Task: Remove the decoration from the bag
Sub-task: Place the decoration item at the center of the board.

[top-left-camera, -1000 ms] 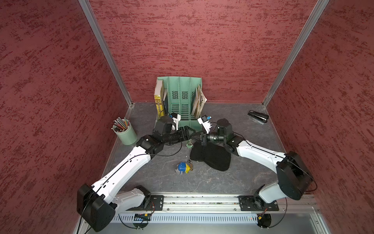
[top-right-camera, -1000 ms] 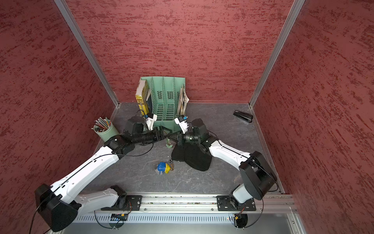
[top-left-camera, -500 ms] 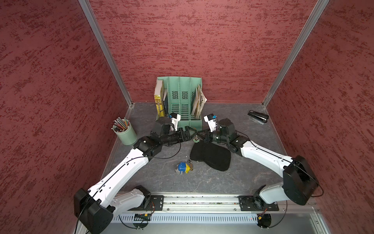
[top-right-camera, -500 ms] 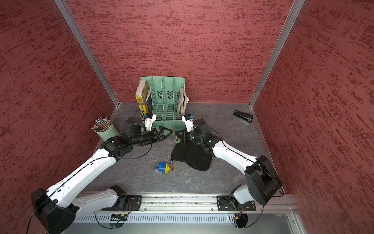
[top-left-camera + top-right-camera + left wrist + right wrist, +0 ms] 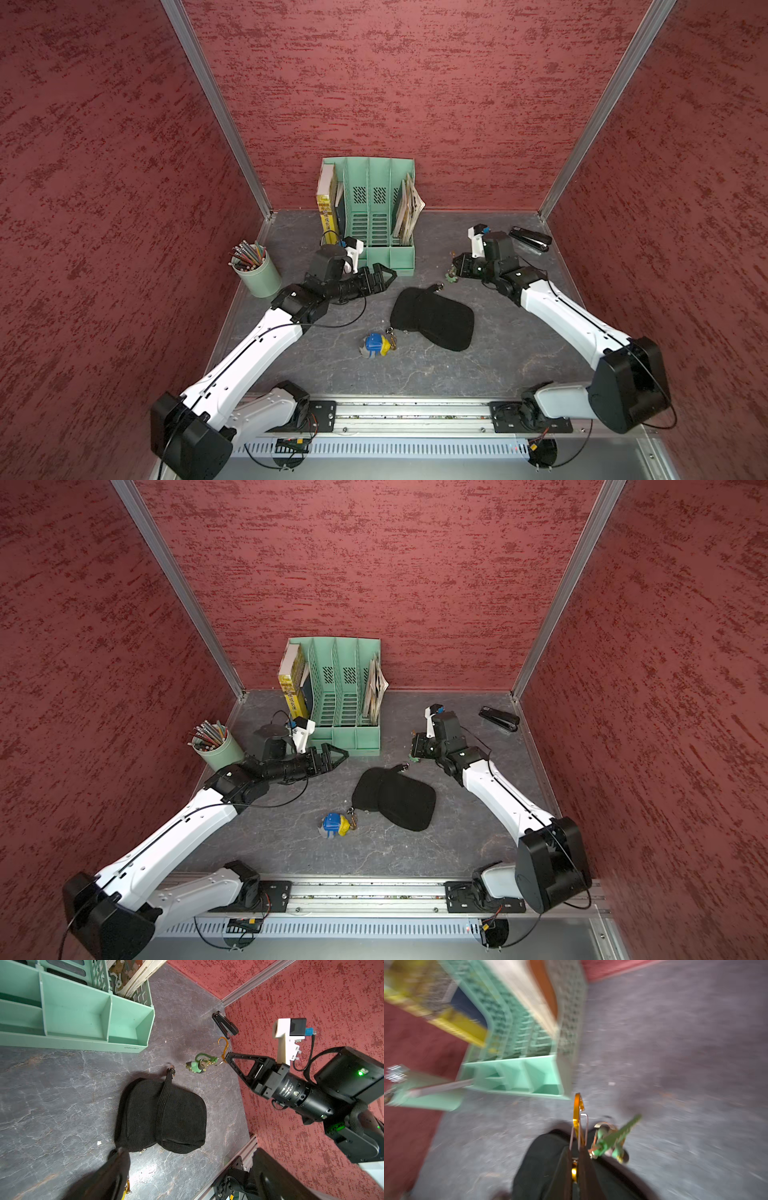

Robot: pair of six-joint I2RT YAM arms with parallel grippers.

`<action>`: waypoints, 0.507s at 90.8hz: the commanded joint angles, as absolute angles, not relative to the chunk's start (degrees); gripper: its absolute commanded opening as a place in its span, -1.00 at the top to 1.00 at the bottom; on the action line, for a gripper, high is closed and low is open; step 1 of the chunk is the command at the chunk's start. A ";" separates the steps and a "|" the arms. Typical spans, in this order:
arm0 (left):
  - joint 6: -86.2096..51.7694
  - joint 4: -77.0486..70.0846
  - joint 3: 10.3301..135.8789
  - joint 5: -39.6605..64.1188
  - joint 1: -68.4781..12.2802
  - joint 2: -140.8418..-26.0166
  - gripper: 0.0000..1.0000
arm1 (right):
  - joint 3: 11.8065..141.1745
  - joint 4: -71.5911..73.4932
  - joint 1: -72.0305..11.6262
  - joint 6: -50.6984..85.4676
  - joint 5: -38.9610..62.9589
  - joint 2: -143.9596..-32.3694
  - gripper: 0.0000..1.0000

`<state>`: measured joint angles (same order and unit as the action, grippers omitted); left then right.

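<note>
Found the right gripper (image 5: 228,1057) drawn well away from the bag (image 5: 160,1118) and over toward the stapler (image 5: 532,240), after sitting tight against the left gripper (image 5: 386,276) at the strap end a second earlier. Saw its fingers (image 5: 243,1061) clenched on the orange carabiner (image 5: 224,1046), with the green decoration (image 5: 199,1065) dangling from that clip. Could not tell whether the dangling piece brushed the tabletop (image 5: 519,353) or hung just above it.

Noted the left gripper open, fingers (image 5: 384,270) spread wide on nothing, and still just in front of the green file rack (image 5: 374,216).

Saw the bag lying flat on the tabletop between the two arms in both top views, no longer held at its strap end. Found the strap clasp (image 5: 172,1069) bare, near the green decoration but clearly apart from it.

Judged the green piece unhooked, and so that part of the task as good as done, with only the setting-down left.

Spotted a blue-and-yellow figure (image 5: 376,345) on a key ring just beside the bag's near edge. Could not tell whether joined to the bag or merely lying against it. If joined, judged it a second decoration to free, calling for a fresh hold on the bag by the idle left gripper.
</note>
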<state>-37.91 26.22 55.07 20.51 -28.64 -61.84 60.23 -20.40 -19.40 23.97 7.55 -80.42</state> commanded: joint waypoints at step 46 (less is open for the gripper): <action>-33.88 28.21 48.61 16.29 -30.11 -64.73 -0.91 | 76.02 -40.91 -12.87 23.28 -3.17 -101.20 1.00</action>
<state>-35.44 27.90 49.98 17.74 -28.97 -63.66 72.55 -37.58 -13.91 23.53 -3.03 -98.63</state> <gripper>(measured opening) 0.955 0.079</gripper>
